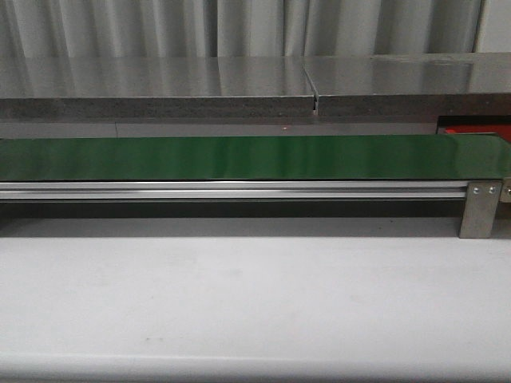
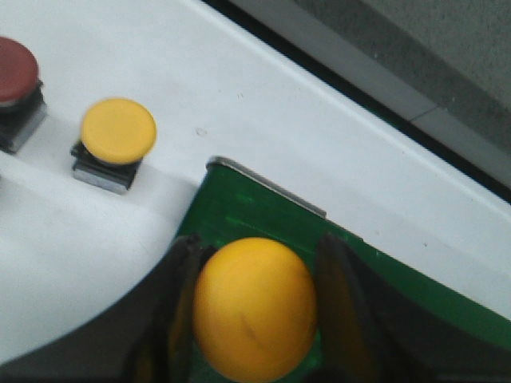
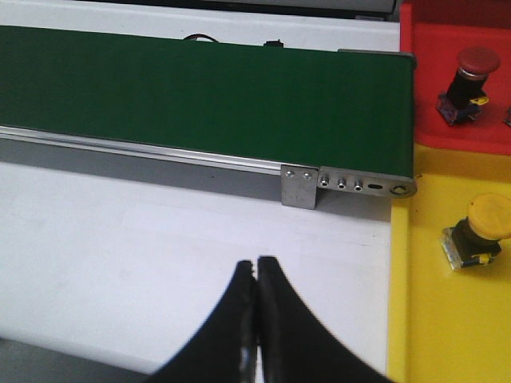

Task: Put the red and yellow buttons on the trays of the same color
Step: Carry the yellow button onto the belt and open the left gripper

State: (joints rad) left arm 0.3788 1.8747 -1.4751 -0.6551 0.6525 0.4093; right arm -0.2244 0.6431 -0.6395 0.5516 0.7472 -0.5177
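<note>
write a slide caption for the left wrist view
Left gripper holds a round yellow button over the green belt; another yellow button and a dark-red one wait on the white table.

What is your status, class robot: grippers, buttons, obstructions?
Left gripper shut on round yellow button above green belt. Right gripper shut, empty. Nothing blocking.

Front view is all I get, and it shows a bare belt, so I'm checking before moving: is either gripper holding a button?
Observer: Yes, the left gripper is shut on a yellow-capped button over the end of the green belt.
Operator: And the right?
Observer: The right gripper is shut and empty, over the white table.
Operator: Anything sorted yet?
Observer: One red button stands on the red tray, and one yellow button on the yellow tray.
</note>
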